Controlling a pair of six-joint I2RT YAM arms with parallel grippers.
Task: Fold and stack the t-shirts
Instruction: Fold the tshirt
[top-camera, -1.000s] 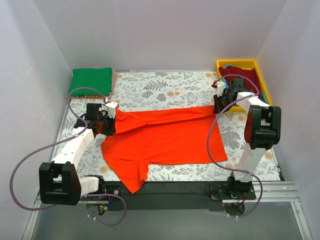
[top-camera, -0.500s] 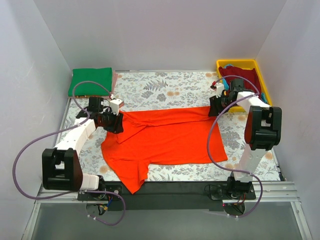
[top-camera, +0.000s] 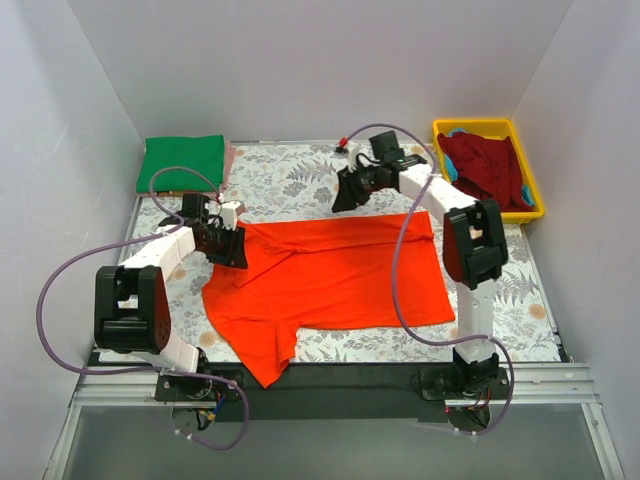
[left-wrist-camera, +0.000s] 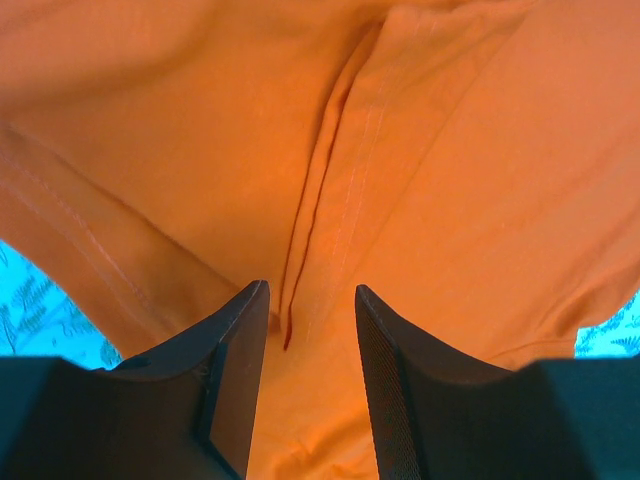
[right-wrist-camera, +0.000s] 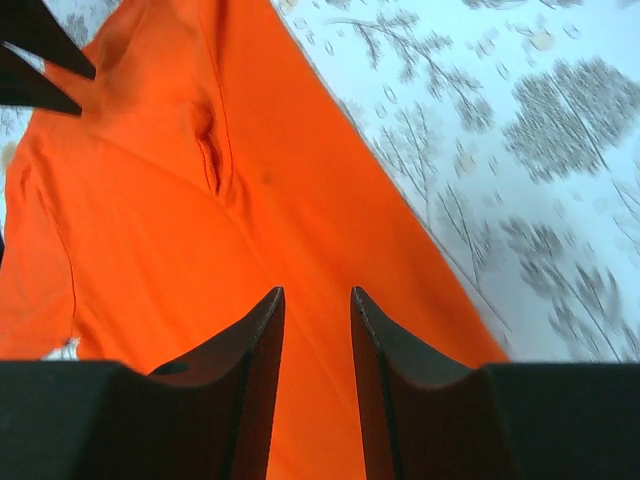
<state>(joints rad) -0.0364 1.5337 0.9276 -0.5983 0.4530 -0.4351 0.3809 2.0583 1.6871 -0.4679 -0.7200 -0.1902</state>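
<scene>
A bright orange-red t-shirt (top-camera: 330, 280) lies spread on the floral table, its far edge folded over. My left gripper (top-camera: 238, 248) sits low over the shirt's left shoulder. In the left wrist view the left gripper (left-wrist-camera: 311, 290) is open, with only a stitched fold of the orange cloth (left-wrist-camera: 330, 200) below the gap. My right gripper (top-camera: 345, 196) hangs above the shirt's far edge near the middle. The right gripper (right-wrist-camera: 316, 292) is open and empty over the orange cloth (right-wrist-camera: 180, 230). A folded green t-shirt (top-camera: 182, 160) lies at the back left. A dark red t-shirt (top-camera: 485, 165) is bunched at the back right.
The dark red shirt lies in a yellow tray (top-camera: 530, 185) in the back right corner. White walls close in the table on three sides. Floral tabletop (top-camera: 290, 175) shows behind the orange shirt. The left gripper's fingertips (right-wrist-camera: 45, 60) show at the right wrist view's top left.
Both grippers have opened and let go of the orange shirt's far edge. The right arm has swung left from the tray side to the back middle. The left gripper shifted slightly right.
</scene>
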